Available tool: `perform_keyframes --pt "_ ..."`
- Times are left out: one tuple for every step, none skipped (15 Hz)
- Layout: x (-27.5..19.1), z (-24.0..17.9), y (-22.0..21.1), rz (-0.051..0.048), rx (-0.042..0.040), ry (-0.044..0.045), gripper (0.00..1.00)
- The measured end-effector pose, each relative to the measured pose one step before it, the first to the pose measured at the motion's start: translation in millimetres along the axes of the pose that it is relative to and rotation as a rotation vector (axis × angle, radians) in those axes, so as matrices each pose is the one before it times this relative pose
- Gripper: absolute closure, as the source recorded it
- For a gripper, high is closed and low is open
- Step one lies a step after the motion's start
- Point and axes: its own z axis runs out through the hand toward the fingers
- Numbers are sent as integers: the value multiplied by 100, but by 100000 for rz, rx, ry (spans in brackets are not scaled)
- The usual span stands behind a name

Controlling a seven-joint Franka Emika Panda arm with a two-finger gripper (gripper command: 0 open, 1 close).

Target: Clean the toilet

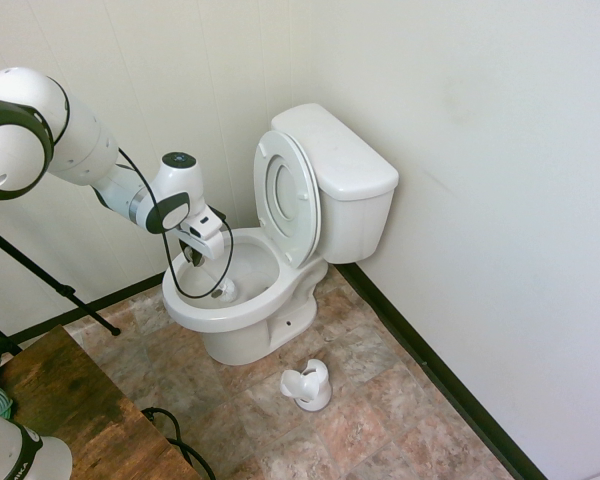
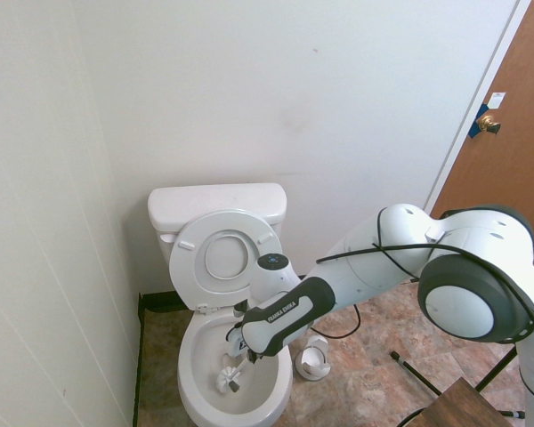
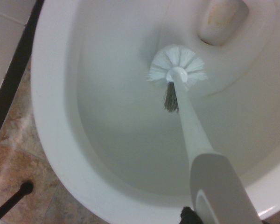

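Down inside the bowl, the brush (image 3: 177, 70) head rests against the sloped wall near the drain, its white handle rising back to the hand (image 2: 246, 349), which looks closed around it. So the scrubbing step seems to be under way. Next, the head wants sweeping round the wall and under the rim, kept pressed to the ceramic. Around it stands the toilet (image 1: 250, 318) in the corner, seat and lid up against the tank. Beyond, the brush holder (image 1: 308, 386) lies empty on the floor.
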Motion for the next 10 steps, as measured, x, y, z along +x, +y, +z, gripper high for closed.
perform_keyframes --pt "524 -161 897 1302 281 -565 100" --pt "665 -77 856 1448 251 -549 100" --pt "683 3 816 1503 201 -595 100" --pt "803 -4 818 1571 310 -378 100" --pt "996 -120 782 1529 414 -90 100" --pt "1039 -219 660 1724 537 195 100" --pt "987 -289 493 1617 532 326 100" --pt "893 -315 307 1436 395 239 100" --pt "832 -358 -71 1004 275 -30 100" --pt "889 -342 -277 848 137 -197 100"
